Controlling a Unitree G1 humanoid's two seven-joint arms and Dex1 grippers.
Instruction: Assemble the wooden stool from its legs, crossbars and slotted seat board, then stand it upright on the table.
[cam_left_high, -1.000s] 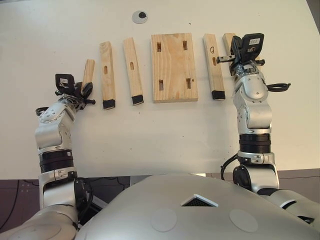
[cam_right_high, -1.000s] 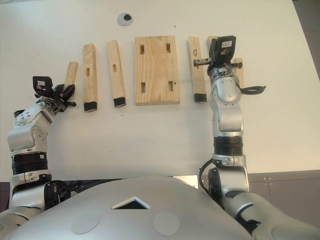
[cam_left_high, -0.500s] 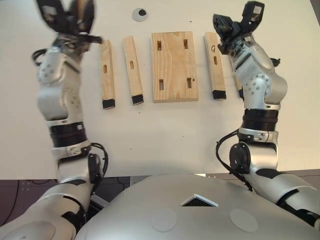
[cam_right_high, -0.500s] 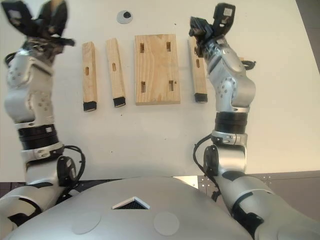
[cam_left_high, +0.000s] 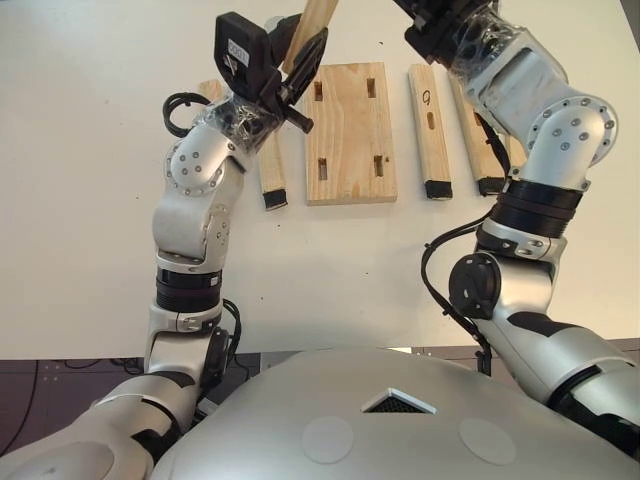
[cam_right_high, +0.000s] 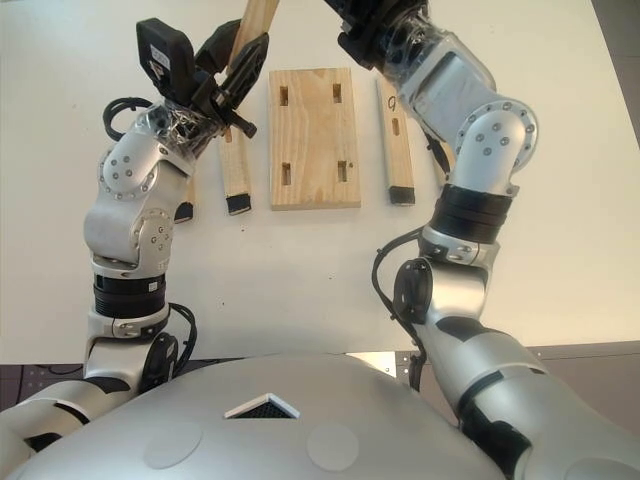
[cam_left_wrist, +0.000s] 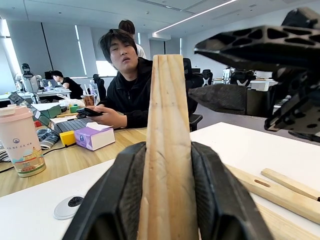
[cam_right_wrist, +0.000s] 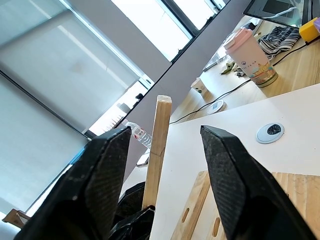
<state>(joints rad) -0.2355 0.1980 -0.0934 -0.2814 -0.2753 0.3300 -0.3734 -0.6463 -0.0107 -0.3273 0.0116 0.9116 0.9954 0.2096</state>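
My left gripper (cam_left_high: 292, 52) is raised above the table's left-middle, shut on a short wooden crossbar (cam_left_wrist: 167, 125) that points upward. The slotted seat board (cam_left_high: 345, 135) lies flat in the middle of the table. To its right lies a slotted leg (cam_left_high: 428, 130), and a second leg (cam_left_high: 478, 150) is partly hidden behind my right arm. On the left, a leg (cam_left_high: 270, 180) shows below my left arm. My right gripper (cam_right_wrist: 166, 131) is held high over the far side of the table, open, with nothing between its fingers (cam_right_wrist: 107, 180); the crossbar stands beyond them.
A round cable grommet (cam_right_wrist: 270, 132) sits in the table past the seat board. Another thin crossbar (cam_left_wrist: 290, 182) lies beside the right-hand legs. The near half of the white table (cam_left_high: 330, 270) is bare. A person sits at a desk beyond the table's far edge.
My left gripper has lifted the crossbar off the table's left side and swung it up toward the seat board. My right arm has risen from the right-hand pieces and swung toward the middle.
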